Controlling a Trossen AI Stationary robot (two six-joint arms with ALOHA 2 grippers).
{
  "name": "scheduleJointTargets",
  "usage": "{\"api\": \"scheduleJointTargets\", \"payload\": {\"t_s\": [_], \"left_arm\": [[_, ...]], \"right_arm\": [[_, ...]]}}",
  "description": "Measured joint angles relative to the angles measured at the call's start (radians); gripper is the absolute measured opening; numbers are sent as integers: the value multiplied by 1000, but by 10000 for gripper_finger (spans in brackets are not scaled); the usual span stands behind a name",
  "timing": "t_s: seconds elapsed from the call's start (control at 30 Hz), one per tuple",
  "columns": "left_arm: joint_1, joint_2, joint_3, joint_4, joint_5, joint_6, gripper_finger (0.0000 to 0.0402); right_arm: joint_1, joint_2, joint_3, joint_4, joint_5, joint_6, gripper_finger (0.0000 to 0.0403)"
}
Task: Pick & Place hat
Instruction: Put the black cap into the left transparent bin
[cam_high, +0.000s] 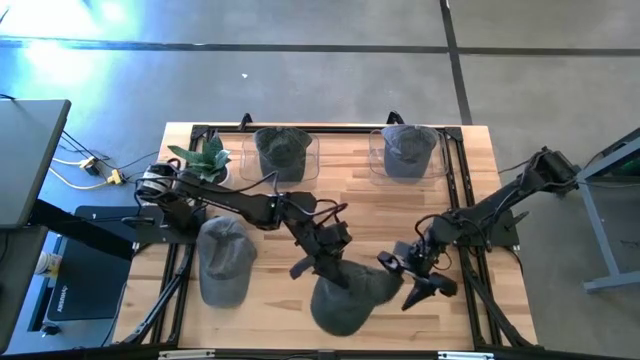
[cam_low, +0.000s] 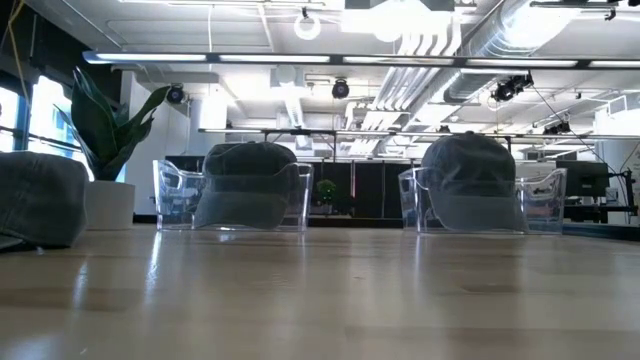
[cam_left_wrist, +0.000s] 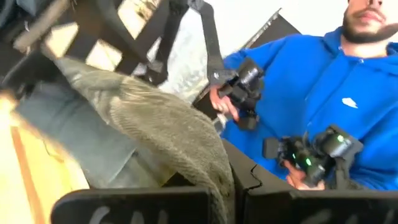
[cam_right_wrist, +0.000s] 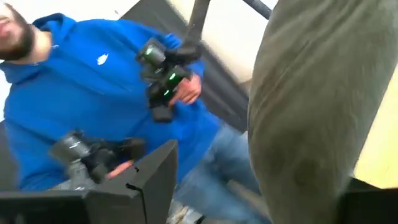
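One olive-grey hat lies on the table; another is held above it. One hat (cam_high: 222, 262) rests flat at the near left, also seen in the low view (cam_low: 40, 212). The other hat (cam_high: 350, 297) is held in the air by the near edge between both grippers. My left gripper (cam_high: 322, 262) is at this hat's far-left side, shut on its cloth. My right gripper (cam_high: 415, 280) is open at the hat's right side. In the right wrist view the hat (cam_right_wrist: 323, 106) fills the space beside one finger (cam_right_wrist: 373, 199); whether it touches, I cannot tell. My left gripper pinches a ridge of the hat's cloth (cam_left_wrist: 214, 177) between its two fingers, coming slanting down from the table's far left. The cloth runs away from the fingers in a raised fold (cam_left_wrist: 155, 118). The whole hat hangs clear of the table.
Two clear bins stand at the far edge, the left bin (cam_high: 282, 152) and the right bin (cam_high: 408, 150), each holding a hat. A potted plant (cam_high: 205, 157) stands at the far left. A person in a blue hoodie (cam_left_wrist: 323, 81) holds controllers beyond the near edge.
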Motion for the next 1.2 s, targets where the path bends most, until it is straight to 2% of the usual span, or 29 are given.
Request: {"api": "scheduleJointTargets", "payload": {"t_s": [0.1,0.2,0.3,0.47,0.63,0.8,0.93,1.03,1.2], "left_arm": [[-2,-7,-3,-12,11,0,0],[-2,-11,-2,-7,18,1,0],[-2,-11,-2,-10,17,0,0],[-2,-11,-2,-17,-1,4,0],[-2,-11,-2,-73,-30,64,0],[-2,-10,-2,-87,-37,56,0],[-2,-10,-2,-82,-63,21,4],[-2,-10,-2,-79,-113,18,23],[-1,-10,-2,-60,-178,18,93]], "right_arm": [[1,0,0,-18,-8,-8,205],[1,0,0,-31,102,-118,192],[-4,0,0,-31,162,-218,183],[-7,0,0,-25,234,-229,166],[-6,0,0,39,224,-197,114],[-6,0,0,60,163,-158,19],[-8,0,0,65,162,-167,16],[-21,0,0,72,152,-168,6],[-27,-1,0,79,153,-166,10]]}}
